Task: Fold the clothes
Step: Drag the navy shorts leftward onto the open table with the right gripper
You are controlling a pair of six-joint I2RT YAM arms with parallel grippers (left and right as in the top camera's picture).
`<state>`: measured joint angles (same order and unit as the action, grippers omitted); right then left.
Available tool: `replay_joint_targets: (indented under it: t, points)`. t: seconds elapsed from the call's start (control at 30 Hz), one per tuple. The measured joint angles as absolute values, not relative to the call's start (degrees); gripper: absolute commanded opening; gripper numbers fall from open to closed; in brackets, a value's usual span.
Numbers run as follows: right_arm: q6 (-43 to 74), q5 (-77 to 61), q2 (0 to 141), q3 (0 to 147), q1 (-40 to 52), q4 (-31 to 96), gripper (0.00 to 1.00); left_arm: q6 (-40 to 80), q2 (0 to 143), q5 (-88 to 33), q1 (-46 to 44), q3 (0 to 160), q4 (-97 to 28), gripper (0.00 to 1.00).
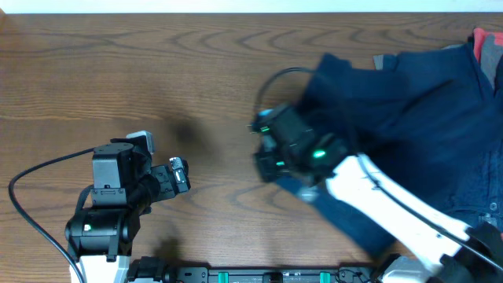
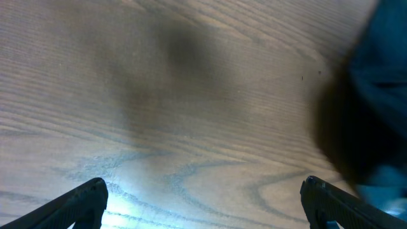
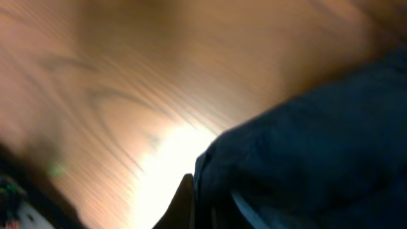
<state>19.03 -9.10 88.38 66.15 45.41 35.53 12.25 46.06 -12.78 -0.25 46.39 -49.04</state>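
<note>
A heap of dark navy-blue shorts [image 1: 424, 102] lies on the right of the wooden table [image 1: 157, 71], with a bit of coral-red garment [image 1: 489, 43] and a grey one [image 1: 385, 60] at its far edge. My right gripper [image 1: 271, 149] is at the heap's left edge; the overhead view is blurred there. In the right wrist view one dark finger [image 3: 184, 203] presses against navy fabric [image 3: 305, 159] that fills the lower right, so it is shut on the shorts. My left gripper [image 1: 179, 174] is open and empty over bare wood; its fingers [image 2: 203, 203] stand wide apart.
The table's front edge holds a black rail [image 1: 259, 275]. A black cable [image 1: 31, 181] loops by the left arm. Navy fabric [image 2: 381, 83] shows at the right edge of the left wrist view.
</note>
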Motion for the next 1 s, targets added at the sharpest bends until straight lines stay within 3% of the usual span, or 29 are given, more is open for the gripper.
replay_joint_targets:
  t: [0.07,0.1,0.27,0.3,0.47,0.7,1.0]
  points:
    - [20.51,-9.34,91.07,66.15,47.90,28.08,0.12,12.25,46.06,-12.78,-0.25,46.39,-49.01,0.98]
    - [21.15,-9.67,92.75,66.15,49.19,24.12,0.22,12.25,46.09,-12.78,-0.25,46.39,-48.99,0.98]
    - [23.09,-10.74,98.13,66.15,51.92,15.33,0.96,12.25,46.09,-12.78,-0.25,46.39,-48.93,0.98]
    - [23.44,-10.79,98.45,66.15,51.88,15.46,0.99,12.25,46.09,-12.78,-0.25,46.39,-48.93,0.98]
    - [23.90,-10.94,97.67,66.15,49.54,21.87,0.99,12.40,46.09,-12.78,-0.25,46.39,-48.86,0.98]
    - [25.12,-5.10,88.49,66.00,38.41,41.36,0.99,15.42,48.12,-15.53,-0.25,46.39,-45.80,0.98]
    - [26.79,2.68,78.22,66.02,23.18,61.08,0.99,20.03,63.55,-21.69,-0.25,46.41,-37.80,0.98]
